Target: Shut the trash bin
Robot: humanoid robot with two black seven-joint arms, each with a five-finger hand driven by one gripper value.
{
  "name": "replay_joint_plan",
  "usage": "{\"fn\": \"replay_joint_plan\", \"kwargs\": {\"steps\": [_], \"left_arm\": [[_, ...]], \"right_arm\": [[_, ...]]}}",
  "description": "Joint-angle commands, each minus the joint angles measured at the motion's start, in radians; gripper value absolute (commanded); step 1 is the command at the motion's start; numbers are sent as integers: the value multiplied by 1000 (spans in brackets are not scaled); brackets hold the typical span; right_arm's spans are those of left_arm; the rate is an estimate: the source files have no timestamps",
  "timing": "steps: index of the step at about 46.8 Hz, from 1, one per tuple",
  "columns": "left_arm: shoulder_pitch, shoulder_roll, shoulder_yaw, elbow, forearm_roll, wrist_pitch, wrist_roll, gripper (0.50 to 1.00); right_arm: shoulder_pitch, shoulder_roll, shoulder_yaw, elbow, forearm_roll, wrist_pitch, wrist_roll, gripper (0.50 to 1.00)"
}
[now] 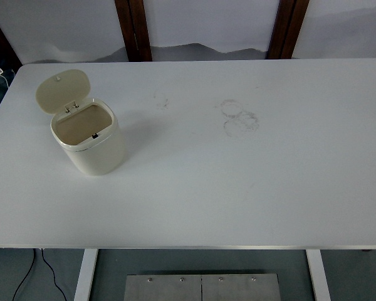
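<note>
A small cream trash bin (pixel 95 150) stands upright on the left part of the white table (pixel 238 182). Its oval lid (pixel 62 90) is swung up and back on the hinge at the bin's far rim, so the opening (pixel 83 122) shows. The inside looks bare. The fingers of my left hand just show at the far left edge of the head view.
Faint grey ring marks (pixel 239 118) stain the table's middle, and a smaller smudge (pixel 161 100) lies nearer the bin. Dark wooden posts (pixel 133 28) stand behind the far edge. A cable (pixel 25 276) hangs below the near edge at the left.
</note>
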Motion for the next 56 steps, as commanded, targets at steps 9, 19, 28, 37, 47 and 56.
{"fn": "replay_joint_plan", "kwargs": {"steps": [9,19,28,37,47,56], "left_arm": [[-118,49,187,-118,66,26,32,1000],[-252,52,368,-136,67,24,43,1000],[-319,81,436,-187,67,24,57,1000],[-448,110,577,-268,67,24,80,1000],[-566,112,723,-287,69,20,104,1000],[-620,115,778,-345,67,23,109,1000]], "right_arm": [[0,0,0,0,0,0,-1,995],[0,0,0,0,0,0,-1,995],[0,0,0,0,0,0,-1,995],[2,0,0,0,0,0,-1,995],[2,0,0,0,0,0,-1,995],[3,0,0,0,0,0,-1,995]]}}
